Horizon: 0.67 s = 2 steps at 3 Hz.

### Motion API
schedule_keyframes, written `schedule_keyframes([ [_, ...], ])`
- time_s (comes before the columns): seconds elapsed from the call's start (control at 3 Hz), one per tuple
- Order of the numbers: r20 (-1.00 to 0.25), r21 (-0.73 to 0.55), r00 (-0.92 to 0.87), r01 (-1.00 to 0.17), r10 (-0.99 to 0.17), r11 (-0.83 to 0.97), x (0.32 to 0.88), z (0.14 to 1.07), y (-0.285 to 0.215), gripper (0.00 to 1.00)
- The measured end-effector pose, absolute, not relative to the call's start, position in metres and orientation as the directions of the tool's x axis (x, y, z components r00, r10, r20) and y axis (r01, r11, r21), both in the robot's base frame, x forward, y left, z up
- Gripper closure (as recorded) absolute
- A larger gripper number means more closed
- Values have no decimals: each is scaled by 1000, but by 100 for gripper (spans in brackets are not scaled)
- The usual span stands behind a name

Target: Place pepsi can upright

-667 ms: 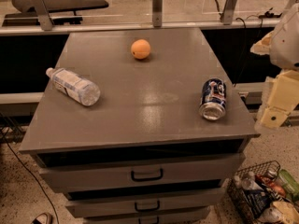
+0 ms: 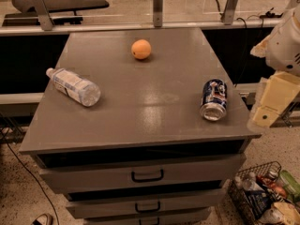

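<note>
Change since earlier frame: nothing on the worktop (image 2: pixel 140 111) has shifted; the can, bottle and orange lie where they did, and the arm hangs in about the same place off the worktop's side edge.
Pincer (image 2: pixel 269 104): pale cream, hanging off the worktop's edge beneath the arm's white housing (image 2: pixel 286 39), well above the height of the worktop's surface.
Pincer state: wide apart; it holds nothing.
Pepsi can (image 2: pixel 214 99): on its side on the worktop, just picture-left of the pincer and apart from it, with one silver end towards the front edge.
Orange (image 2: pixel 141 49): farther back than the pincer and well to its picture-left, alone on the worktop.
Water bottle (image 2: pixel 72 86): clear plastic, on its side, across the worktop from the pincer near the far side edge, cap end pointing away from it.
Drawers (image 2: pixel 147 176): under the worktop, lower than the pincer, shut, with dark handles.
Wire basket (image 2: pixel 262 198): on the floor, almost straight below the pincer, full of mixed packets and bottles.
</note>
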<state>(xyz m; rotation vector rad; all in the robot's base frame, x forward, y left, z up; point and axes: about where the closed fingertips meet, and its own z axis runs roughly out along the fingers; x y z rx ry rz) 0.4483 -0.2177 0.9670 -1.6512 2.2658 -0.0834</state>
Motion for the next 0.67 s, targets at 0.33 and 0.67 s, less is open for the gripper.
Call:
schedule_keyframes([
  [0.33,-268,-234,-390,-861,-881,452,478,940,-221,0],
  [0.67,-283,-276,-505,-771,-815,574,507,925,-224,0],
])
